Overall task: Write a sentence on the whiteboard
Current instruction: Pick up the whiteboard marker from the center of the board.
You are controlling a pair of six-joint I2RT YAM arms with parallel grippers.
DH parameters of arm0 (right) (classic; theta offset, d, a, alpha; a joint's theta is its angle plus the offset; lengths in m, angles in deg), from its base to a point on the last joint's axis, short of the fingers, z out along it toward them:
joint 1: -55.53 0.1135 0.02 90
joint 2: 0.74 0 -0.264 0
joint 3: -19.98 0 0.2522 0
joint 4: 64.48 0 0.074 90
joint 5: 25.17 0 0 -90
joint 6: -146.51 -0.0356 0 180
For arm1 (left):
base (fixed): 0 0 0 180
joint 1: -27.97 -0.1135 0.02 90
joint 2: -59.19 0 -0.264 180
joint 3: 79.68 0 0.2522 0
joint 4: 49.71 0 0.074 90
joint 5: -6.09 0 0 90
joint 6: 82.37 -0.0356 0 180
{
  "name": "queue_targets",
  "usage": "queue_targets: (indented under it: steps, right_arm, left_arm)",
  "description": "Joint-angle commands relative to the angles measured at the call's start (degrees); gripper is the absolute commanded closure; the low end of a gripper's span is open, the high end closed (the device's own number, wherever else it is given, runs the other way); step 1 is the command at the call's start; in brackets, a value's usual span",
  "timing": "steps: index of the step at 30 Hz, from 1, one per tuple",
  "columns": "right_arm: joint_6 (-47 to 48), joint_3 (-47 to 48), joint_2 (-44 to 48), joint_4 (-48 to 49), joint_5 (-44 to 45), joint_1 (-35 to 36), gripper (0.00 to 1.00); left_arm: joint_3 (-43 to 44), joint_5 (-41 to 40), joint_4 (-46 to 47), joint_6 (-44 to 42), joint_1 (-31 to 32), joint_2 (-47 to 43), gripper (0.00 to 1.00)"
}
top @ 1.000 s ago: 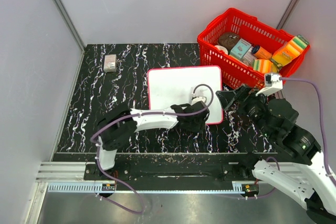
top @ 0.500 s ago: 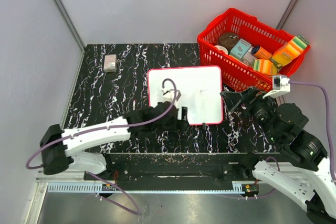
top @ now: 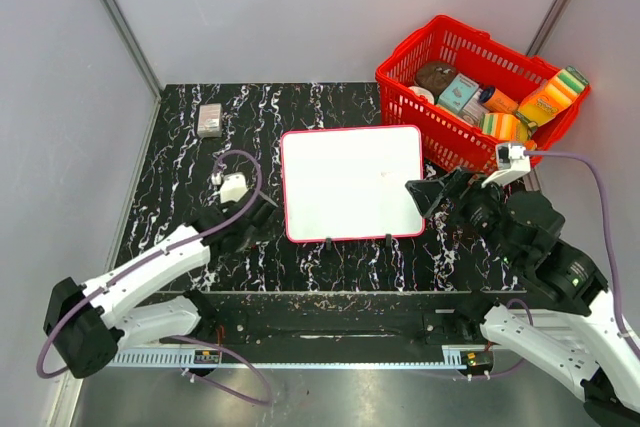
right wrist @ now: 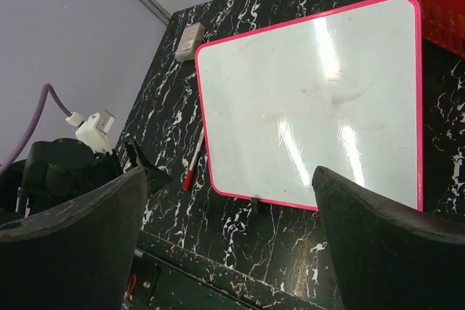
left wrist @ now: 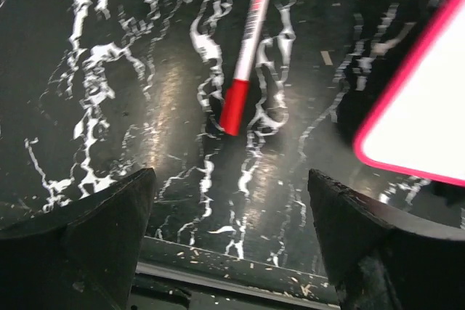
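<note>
My left gripper [top: 262,215] has swung off to 8 o'clock of the whiteboard [top: 350,182], jaws spread, marker [left wrist: 247,41] dropped on the table [top: 180,167] beneath; whiteboard sits mid-table with no readable sentence, so writing seems left; right gripper [top: 428,193] hangs spread-jawed at its 4 o'clock.

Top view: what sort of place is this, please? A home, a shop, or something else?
Probably a laboratory robot bench. The left arm and right arm are fixed at the table edge, plain grey walls close it in, and a whiteboard and basket are set out.
</note>
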Motion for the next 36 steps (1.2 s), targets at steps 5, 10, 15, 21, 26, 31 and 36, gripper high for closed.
queue_targets:
  steps: [5,10,15,21,26,31,36]
  right_arm:
    - [-0.19,-1.6,-1.18,3.42,-3.11,0.26,0.0]
    - [0.08,-1.51,-1.53,3.42,-3.73,0.34,0.01]
    - [0.25,-1.95,-1.27,3.42,-2.85,0.34,0.0]
    - [1.57,-1.95,-1.97,3.51,-2.67,0.34,0.0]
    - [2.19,-2.13,-2.41,3.6,-2.85,0.34,0.0]
    - [2.71,-3.27,-2.15,3.77,-3.47,0.34,0.0]
    - [4.11,-4.32,-2.5,3.86,-4.95,0.34,0.01]
  left_arm:
    - [-4.42,9.06,9.5,-8.78,-14.44,2.7,0.12]
    - [-2.59,15.14,15.23,-15.22,-18.05,11.11,0.21]
    - [-1.44,15.05,15.93,-18.03,-18.14,17.2,0.24]
    - [-2.4,17.15,17.6,-19.35,-18.58,22.82,0.42]
    - [-3.02,20.59,20.68,-20.49,-18.93,25.37,0.68]
    - [-2.84,21.03,20.59,-20.5,-19.02,26.35,1.0]
    - [-0.57,18.93,15.96,-20.14,-18.93,19.07,1.0]
